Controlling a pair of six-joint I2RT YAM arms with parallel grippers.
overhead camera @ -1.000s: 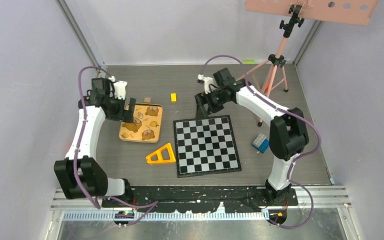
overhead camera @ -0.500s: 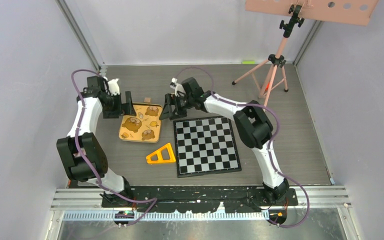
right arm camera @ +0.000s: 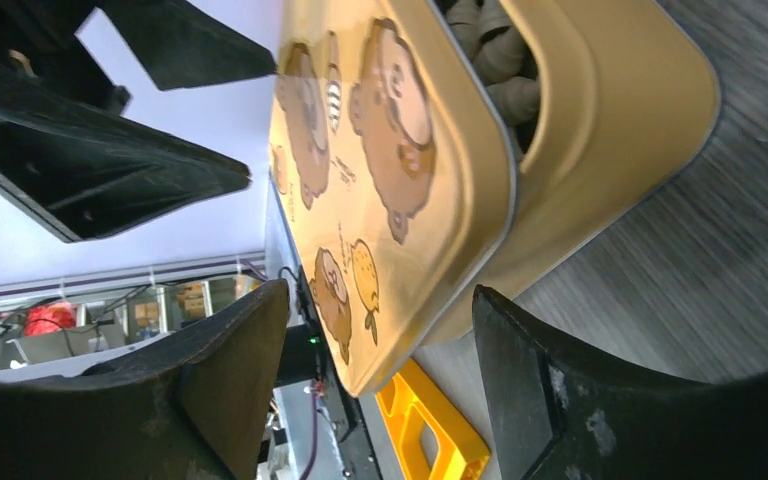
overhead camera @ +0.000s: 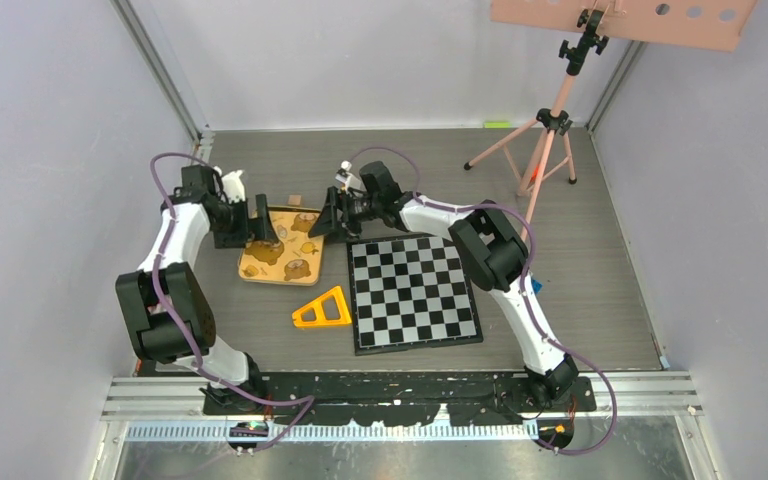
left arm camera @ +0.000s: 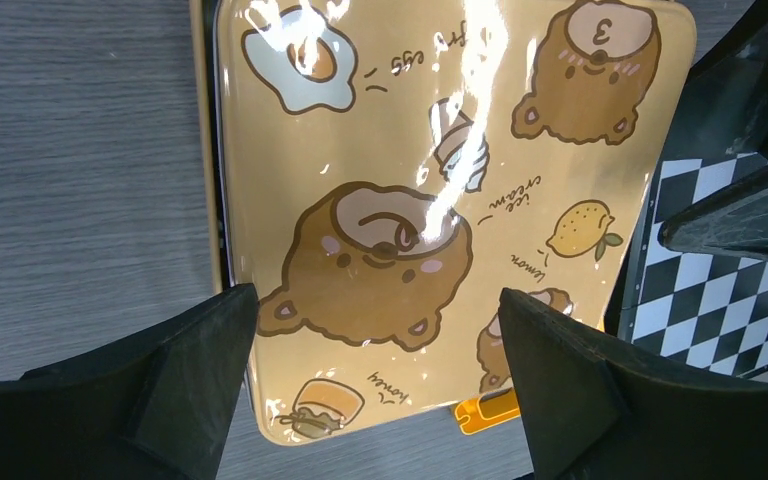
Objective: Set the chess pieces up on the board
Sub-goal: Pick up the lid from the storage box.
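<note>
Gold tin (right arm camera: 610,130): lid (left arm camera: 380,150) ajar, pale chess pieces (right arm camera: 495,55) showing inside
Left claw (left arm camera: 377,295): open above lid
Right claw (right arm camera: 380,290): open, straddling tin's end
Board (overhead camera: 415,290): beside tin on bench (overhead camera: 580,260)

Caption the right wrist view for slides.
Right gripper open astride the bear-print lid, ajar over the gold tin; chess pieces visible inside.

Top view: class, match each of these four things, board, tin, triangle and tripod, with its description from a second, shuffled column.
Things:
1 board
2 tin
3 triangle
4 tripod

Descriptions:
A pink legs, far right corner
B black and white checks
C bears on its lid
D yellow, lying flat just left of the board

Pairs: 1-B; 2-C; 3-D; 4-A
</note>
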